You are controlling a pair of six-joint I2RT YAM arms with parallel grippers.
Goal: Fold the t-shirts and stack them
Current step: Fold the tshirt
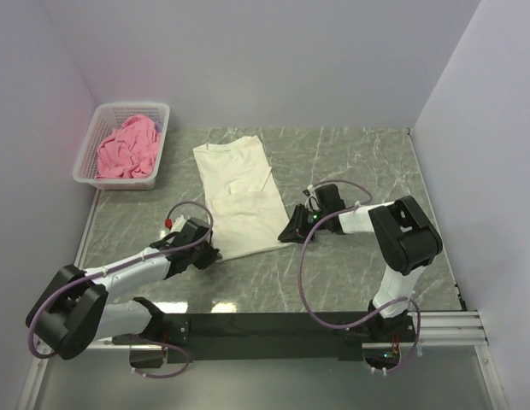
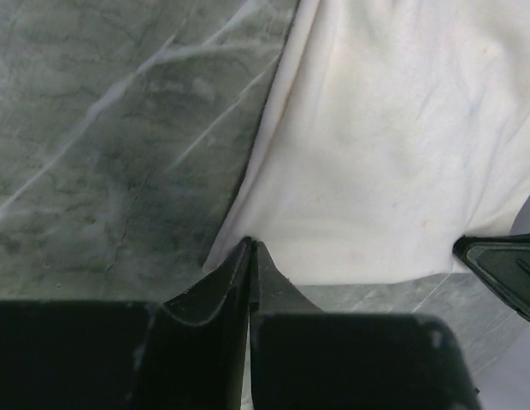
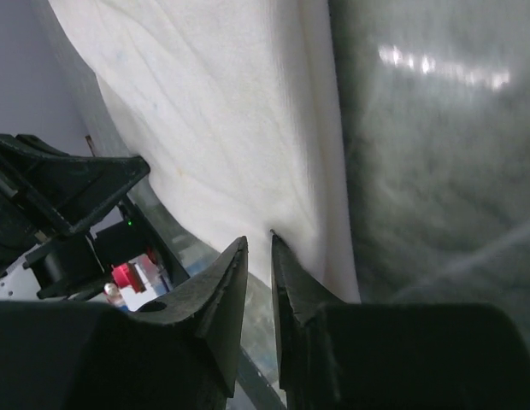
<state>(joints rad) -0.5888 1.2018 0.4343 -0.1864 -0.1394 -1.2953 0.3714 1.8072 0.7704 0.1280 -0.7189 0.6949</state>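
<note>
A plain cream-white cotton t-shirt (image 1: 235, 192) lies flat on the grey veined marble surface (image 1: 359, 171). It is folded into a long strip, with its collar toward the far wall and its hem toward the arms. A crumpled pink t-shirt (image 1: 126, 147) sits inside a white plastic lattice basket (image 1: 132, 108) at the far left corner, well apart from the cream one.

Both arms reach down low to the near hem, one at each corner. The left claw (image 2: 250, 246) is at the near left corner, its fingers pressed together and pinching the very tip of the cloth. The right claw (image 3: 258, 242) is at the near right corner. Its fingers stand only a narrow slit apart with the hem's edge right at their tips - whether any cloth is caught between them I cannot tell.
</note>
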